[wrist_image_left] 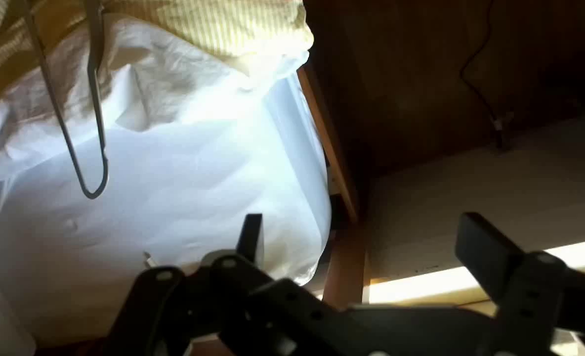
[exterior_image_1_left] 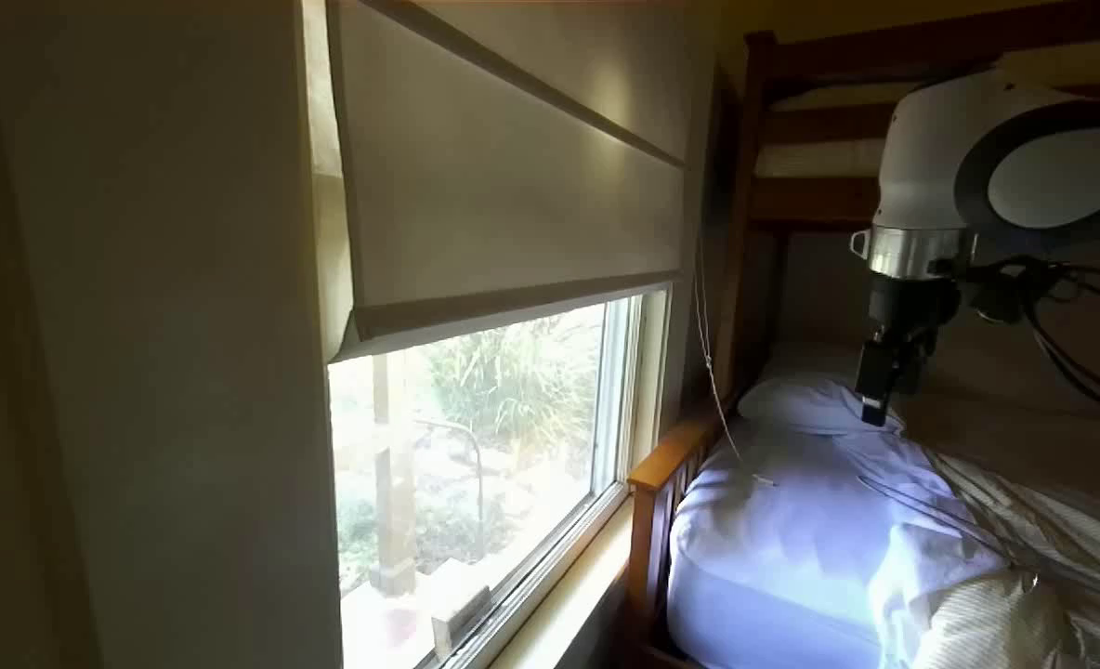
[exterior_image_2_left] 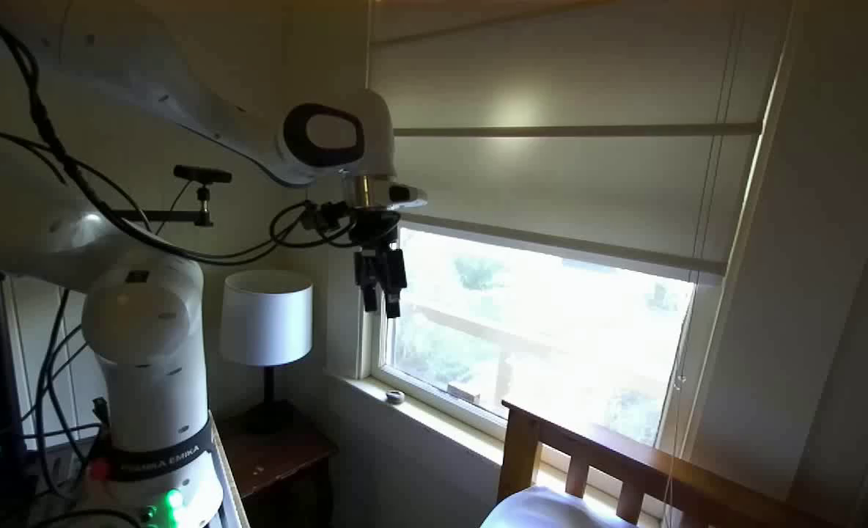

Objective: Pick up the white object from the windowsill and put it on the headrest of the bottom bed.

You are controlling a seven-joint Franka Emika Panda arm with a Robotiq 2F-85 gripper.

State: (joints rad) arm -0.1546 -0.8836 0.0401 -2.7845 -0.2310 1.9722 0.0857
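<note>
A small round whitish object (exterior_image_2_left: 395,397) sits on the windowsill (exterior_image_2_left: 441,420) near its lamp-side end in an exterior view. The windowsill also shows in an exterior view (exterior_image_1_left: 580,587) and the wrist view (wrist_image_left: 423,287). The headrest (exterior_image_1_left: 673,453), an orange-brown end board, stands at the bottom bed (exterior_image_1_left: 773,530) beside the window; it also shows in an exterior view (exterior_image_2_left: 624,449) and the wrist view (wrist_image_left: 346,269). My gripper (wrist_image_left: 364,235) is open and empty, pointing down, high above the sill and bed. It shows in both exterior views (exterior_image_1_left: 873,411) (exterior_image_2_left: 382,304). The object is not identifiable in the wrist view.
A white lamp (exterior_image_2_left: 267,319) stands on a dark side table (exterior_image_2_left: 280,455) beside the arm. A blind (exterior_image_2_left: 566,198) covers the upper window, its cord (exterior_image_1_left: 713,372) hanging by the headrest. A pale block (exterior_image_1_left: 460,618) is at the glass. Upper bunk rails (exterior_image_1_left: 819,197) rise behind the arm.
</note>
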